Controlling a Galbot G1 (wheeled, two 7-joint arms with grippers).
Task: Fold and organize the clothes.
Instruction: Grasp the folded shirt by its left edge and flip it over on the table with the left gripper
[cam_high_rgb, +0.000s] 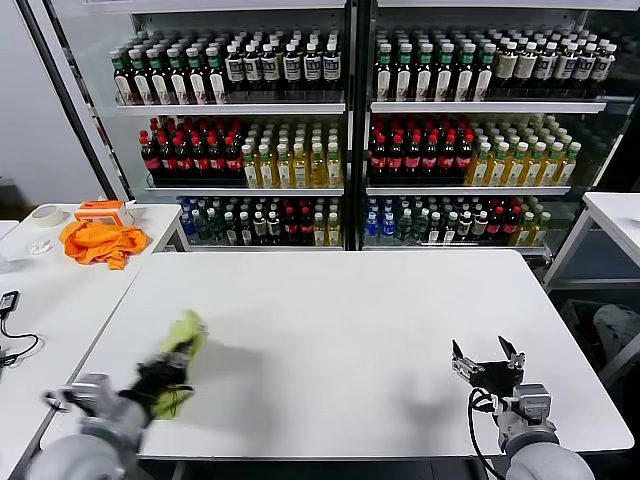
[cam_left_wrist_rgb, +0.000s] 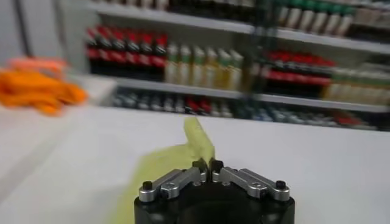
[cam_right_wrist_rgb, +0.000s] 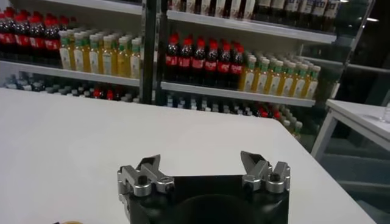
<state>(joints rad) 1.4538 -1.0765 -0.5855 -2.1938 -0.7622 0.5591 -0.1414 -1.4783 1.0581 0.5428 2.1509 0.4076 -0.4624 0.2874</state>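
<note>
The clothes, a lime yellow-green T-shirt (cam_high_rgb: 181, 350), are bunched up and lifted at the front left of the white table (cam_high_rgb: 340, 330). My left gripper (cam_high_rgb: 168, 372) is shut on a fold of the cloth. In the left wrist view the yellow-green fabric (cam_left_wrist_rgb: 177, 159) hangs from the closed fingertips of that gripper (cam_left_wrist_rgb: 208, 165) and trails down toward the tabletop. My right gripper (cam_high_rgb: 487, 360) hovers open over the front right of the table, with nothing between its fingers (cam_right_wrist_rgb: 148, 165).
A bright orange garment (cam_high_rgb: 100, 241) and a roll of tape (cam_high_rgb: 46, 214) lie on a side table at the left. Glass-door coolers full of bottles (cam_high_rgb: 340, 130) stand behind the table. Another white table (cam_high_rgb: 615, 215) stands at the right.
</note>
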